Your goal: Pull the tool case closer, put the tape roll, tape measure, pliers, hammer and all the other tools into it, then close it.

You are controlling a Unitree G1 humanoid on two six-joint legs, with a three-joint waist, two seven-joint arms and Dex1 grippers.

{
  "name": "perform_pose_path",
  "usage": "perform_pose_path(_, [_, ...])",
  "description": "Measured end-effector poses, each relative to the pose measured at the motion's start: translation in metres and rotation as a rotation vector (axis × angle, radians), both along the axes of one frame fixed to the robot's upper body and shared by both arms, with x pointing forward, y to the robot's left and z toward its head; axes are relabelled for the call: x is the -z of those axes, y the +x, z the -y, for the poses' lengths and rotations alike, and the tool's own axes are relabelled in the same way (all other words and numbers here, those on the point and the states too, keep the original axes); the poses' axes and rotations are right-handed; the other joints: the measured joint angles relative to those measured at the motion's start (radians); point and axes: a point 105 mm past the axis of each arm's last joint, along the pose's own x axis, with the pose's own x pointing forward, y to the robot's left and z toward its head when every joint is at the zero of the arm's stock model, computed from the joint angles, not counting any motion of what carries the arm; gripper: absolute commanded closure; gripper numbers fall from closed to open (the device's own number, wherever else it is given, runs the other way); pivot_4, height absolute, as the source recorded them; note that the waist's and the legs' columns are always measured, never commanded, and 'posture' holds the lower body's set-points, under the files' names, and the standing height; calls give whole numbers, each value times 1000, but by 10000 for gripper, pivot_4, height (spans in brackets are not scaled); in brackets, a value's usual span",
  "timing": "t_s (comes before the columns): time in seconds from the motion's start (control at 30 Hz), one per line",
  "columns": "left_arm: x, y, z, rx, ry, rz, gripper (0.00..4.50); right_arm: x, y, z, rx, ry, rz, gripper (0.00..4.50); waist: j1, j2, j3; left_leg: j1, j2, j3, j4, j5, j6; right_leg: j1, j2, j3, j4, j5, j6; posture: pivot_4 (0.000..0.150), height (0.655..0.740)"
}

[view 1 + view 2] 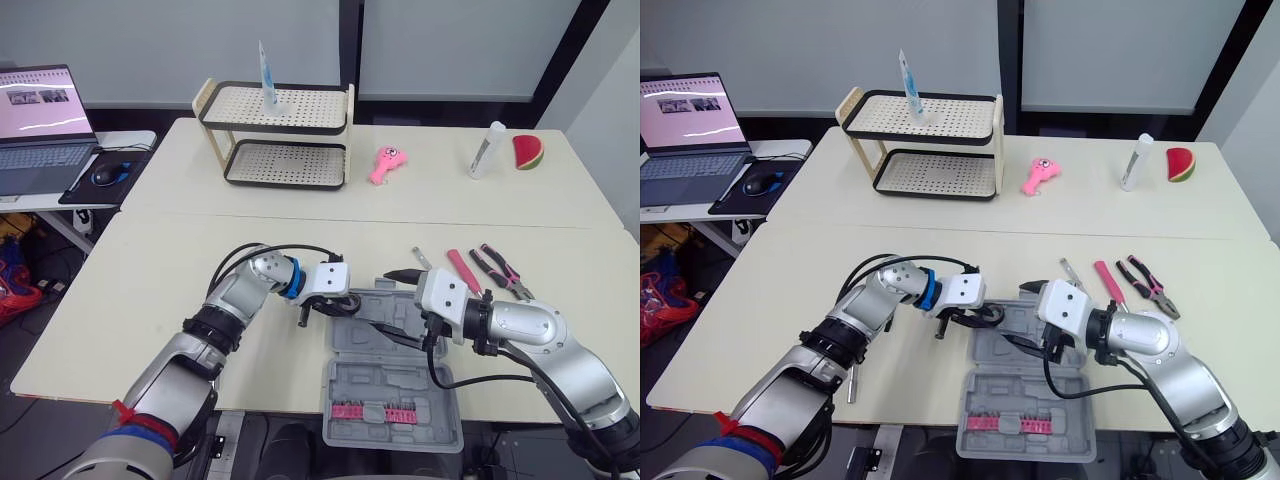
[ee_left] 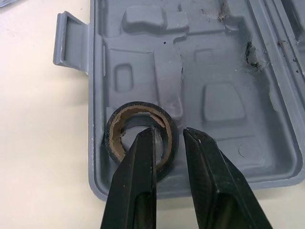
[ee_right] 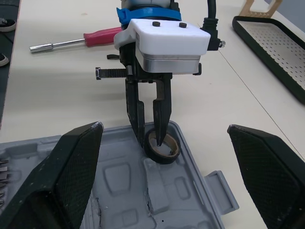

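Head camera: a grey plastic tool case (image 1: 400, 385) lies open at the middle of the desk's (image 1: 170, 290) near edge. Its moulded recesses face up so tools can be dropped in, and a row of pink bits (image 1: 365, 412) sits in its nearer half. The left gripper (image 1: 322, 310) points down into the case's far left corner. The right gripper (image 1: 398, 305) hovers over the far half, just beside it. To the right of the case, on the desk and not yet packed, lie pliers (image 1: 500, 270), a pink-handled tool (image 1: 462, 270) and a small metal tool (image 1: 420, 258).

Left wrist camera: a black tape roll (image 2: 110, 140) rests flat in that corner, close against the case wall. The two black fingers (image 2: 138, 181) straddle the roll's wall, one inside the ring and one outside. By my judgement they stand apart around it, not gripping it.

Right wrist camera: the right gripper's jaws are spread wide around nothing, probably waiting clear of the other gripper. Beyond the left gripper, a red-handled screwdriver (image 3: 76, 42) lies on the desk outside the case.
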Motion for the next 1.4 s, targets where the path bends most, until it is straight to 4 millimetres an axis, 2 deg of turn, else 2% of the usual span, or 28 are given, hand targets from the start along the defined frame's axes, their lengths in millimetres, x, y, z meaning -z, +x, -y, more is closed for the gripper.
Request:
perform_pose_path(0.37, [2, -1, 2, 10, -5, 14, 35232, 0, 4, 2, 5, -6, 7, 0, 0, 0, 0, 0, 0, 0, 0, 0, 0, 0, 0, 0, 0, 0, 0, 1500, 7400])
perform_pose_path(0.5, [2, -1, 4, 15, -10, 27, 44327, 0, 4, 2, 5, -6, 8, 0, 0, 0, 0, 0, 0, 0, 0, 0, 0, 0, 0, 0, 0, 0, 0, 1500, 7400])
perform_pose_path(0.53, [2, -1, 5, 15, -12, 27, 44737, 0, 4, 2, 5, -6, 8, 0, 0, 0, 0, 0, 0, 0, 0, 0, 0, 0, 0, 0, 0, 0, 0, 1500, 7400])
perform_pose_path(1.37, [5, 1, 0, -8, 21, 18, 44737, 1, 2, 1, -7, -10, 0, 0, 0, 0, 0, 0, 0, 0, 0, 0, 0, 0, 0, 0, 1, 0, 0, 1500, 7400])
perform_pose_path(1.4, [5, 1, 0, -8, 21, 18, 42456, 1, 2, 1, -7, -10, 0, 0, 0, 0, 0, 0, 0, 0, 0, 0, 0, 0, 0, 0, 1, 0, 0, 1500, 7400])
